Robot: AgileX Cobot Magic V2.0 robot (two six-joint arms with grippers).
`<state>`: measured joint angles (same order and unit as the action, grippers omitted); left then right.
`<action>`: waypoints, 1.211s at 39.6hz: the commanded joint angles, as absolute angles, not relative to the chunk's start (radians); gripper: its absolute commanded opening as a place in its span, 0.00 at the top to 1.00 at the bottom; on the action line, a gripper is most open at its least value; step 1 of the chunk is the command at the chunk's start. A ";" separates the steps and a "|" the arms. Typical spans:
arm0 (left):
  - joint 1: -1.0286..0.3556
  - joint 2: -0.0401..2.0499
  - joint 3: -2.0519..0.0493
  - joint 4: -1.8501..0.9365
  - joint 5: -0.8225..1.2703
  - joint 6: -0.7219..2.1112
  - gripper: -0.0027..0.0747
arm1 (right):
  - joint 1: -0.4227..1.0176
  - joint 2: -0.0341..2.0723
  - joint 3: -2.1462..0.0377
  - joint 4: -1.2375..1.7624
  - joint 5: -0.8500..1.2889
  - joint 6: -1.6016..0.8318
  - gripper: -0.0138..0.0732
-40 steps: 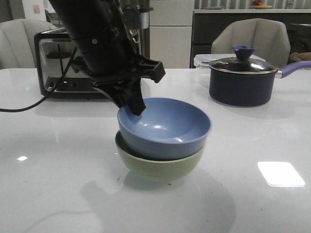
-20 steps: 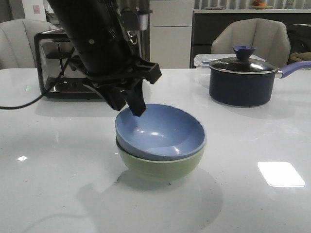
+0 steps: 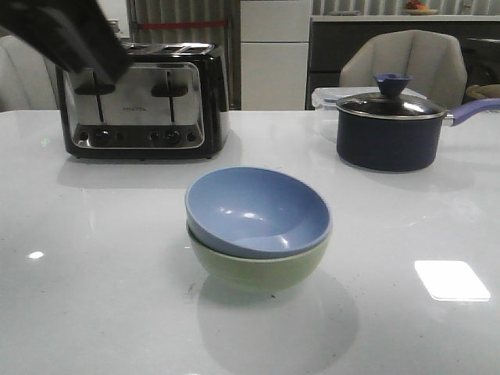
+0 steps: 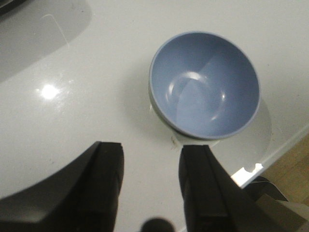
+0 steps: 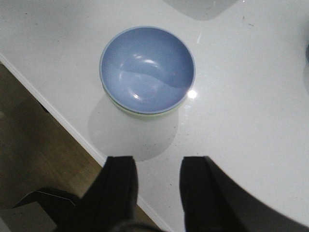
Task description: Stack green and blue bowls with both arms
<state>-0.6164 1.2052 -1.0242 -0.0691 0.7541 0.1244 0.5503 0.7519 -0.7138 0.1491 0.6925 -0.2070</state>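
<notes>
The dusty blue bowl [image 3: 256, 211] sits nested inside the pale green bowl [image 3: 258, 268] on the white table, near the middle of the front view. The stack also shows in the left wrist view [image 4: 205, 84] and the right wrist view [image 5: 147, 70], where only a thin green edge [image 5: 145, 114] peeks out. My left gripper [image 4: 150, 147] is open and empty, raised above the table apart from the bowls; part of its arm [image 3: 66, 35] shows at the upper left of the front view. My right gripper [image 5: 158, 162] is open and empty, high over the table's edge.
A chrome and black toaster [image 3: 144, 101] stands at the back left. A dark saucepan [image 3: 388, 129] with a blue-knobbed lid stands at the back right, a clear lidded box [image 3: 324, 100] behind it. The table edge [image 5: 58, 116] and the floor show in the right wrist view.
The left gripper let go of the blue bowl, which settled into the green bowl. The left arm has lifted away up and to the left.
</notes>
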 commanded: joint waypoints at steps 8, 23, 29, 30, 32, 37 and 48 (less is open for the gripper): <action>-0.625 0.823 -0.825 -0.019 0.704 0.124 0.50 | 0.551 0.745 -0.739 0.157 0.633 -0.212 0.43; -0.625 0.584 -0.659 -0.013 0.698 0.124 0.50 | 0.551 0.745 -0.739 0.156 0.649 -0.212 0.43; -0.625 0.587 -0.651 -0.013 0.685 0.124 0.50 | 0.551 0.745 -0.739 0.156 0.663 -0.212 0.43; -0.625 0.588 -0.651 -0.013 0.683 0.124 0.50 | 0.551 0.745 -0.739 0.156 0.665 -0.212 0.43; -0.625 0.588 -0.651 -0.013 0.679 0.124 0.50 | 0.551 0.745 -0.739 0.156 0.667 -0.212 0.44; -0.625 0.588 -0.651 -0.013 0.672 0.124 0.59 | 0.551 0.745 -0.739 0.156 0.671 -0.212 0.57; -0.625 0.588 -0.651 -0.013 0.670 0.080 0.84 | 0.551 0.745 -0.739 0.156 0.678 -0.212 0.77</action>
